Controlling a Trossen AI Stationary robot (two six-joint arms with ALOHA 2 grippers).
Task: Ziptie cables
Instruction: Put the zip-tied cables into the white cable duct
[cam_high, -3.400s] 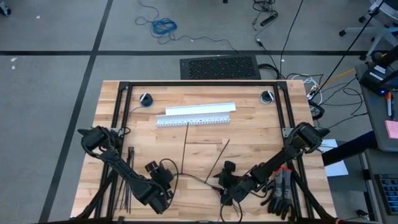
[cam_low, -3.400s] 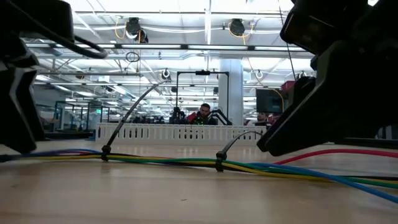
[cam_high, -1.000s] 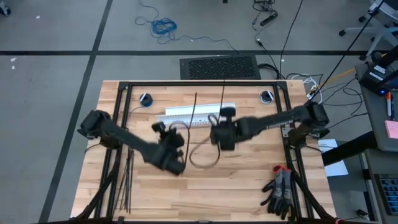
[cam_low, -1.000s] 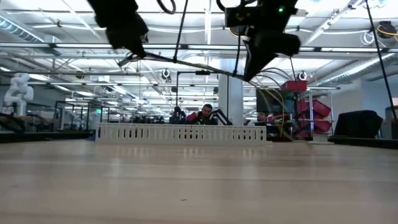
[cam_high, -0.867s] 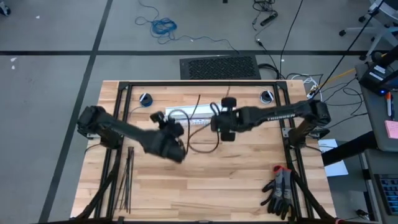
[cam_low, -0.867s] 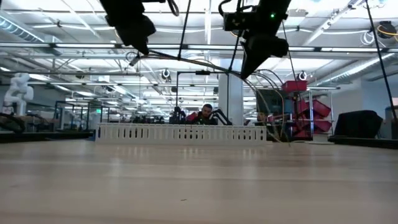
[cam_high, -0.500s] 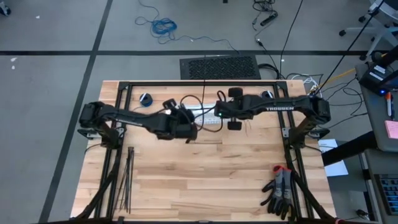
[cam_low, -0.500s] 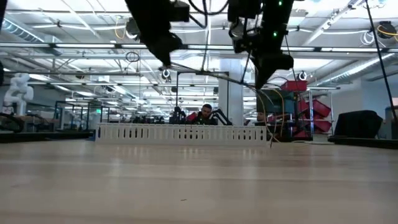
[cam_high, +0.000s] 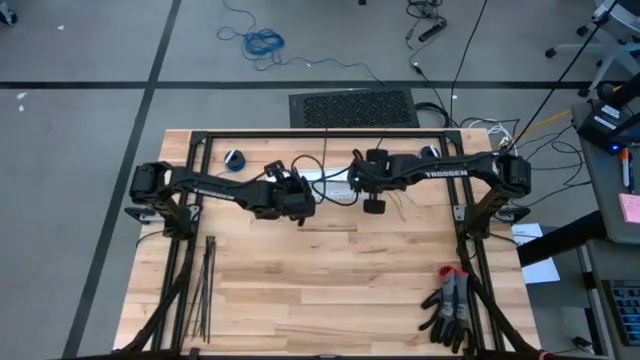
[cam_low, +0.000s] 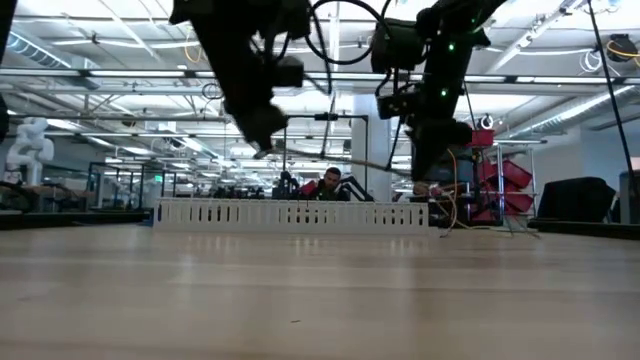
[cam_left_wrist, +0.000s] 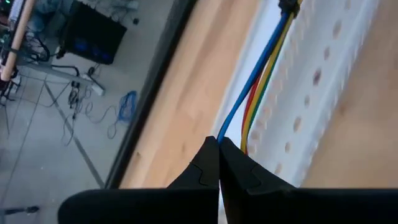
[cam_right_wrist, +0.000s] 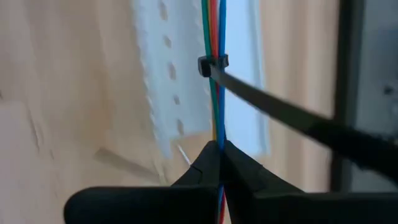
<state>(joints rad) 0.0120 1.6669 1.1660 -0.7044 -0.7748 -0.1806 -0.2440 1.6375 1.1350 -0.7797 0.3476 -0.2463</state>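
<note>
- Landmark: white slotted channel (cam_high: 325, 183) lying across the far half of the wooden table (cam_high: 330, 290).
- Left gripper (cam_high: 297, 203) sits over the channel's left part; fingers (cam_left_wrist: 205, 165) pressed together, clamped on the cables (cam_left_wrist: 258, 87).
- Right gripper (cam_high: 373, 192) sits over the channel's right part, facing the left one; fingers (cam_right_wrist: 208, 163) also together, clamped on the same cables.
- Cables: blue, green, red and yellow wires run as a tight bundle between the two grippers, directly above the channel and along its length.
- Low view: bundle (cam_low: 330, 158) hangs in the air above the channel (cam_low: 290, 213), clear of the table top, both arms coming down from above.
- Right wrist view: a fitted ziptie (cam_right_wrist: 213, 64) wraps the bundle just ahead of the right fingertips; its long black tail sticks out sideways, away from the channel (cam_right_wrist: 165, 81).
- Left wrist view: a second dark tie head (cam_left_wrist: 287, 6) shows on the bundle farther along the channel; detail too small to tell more.
- Spare zipties (cam_high: 203, 300) lie in a loose pile on the table, well apart from the channel, toward the near left corner.
- Dark gloves with red trim (cam_high: 450, 305) lie at the near right corner, well apart from the channel.
- Two small round dark fittings (cam_high: 233, 159) sit just beyond the channel's ends.
</note>
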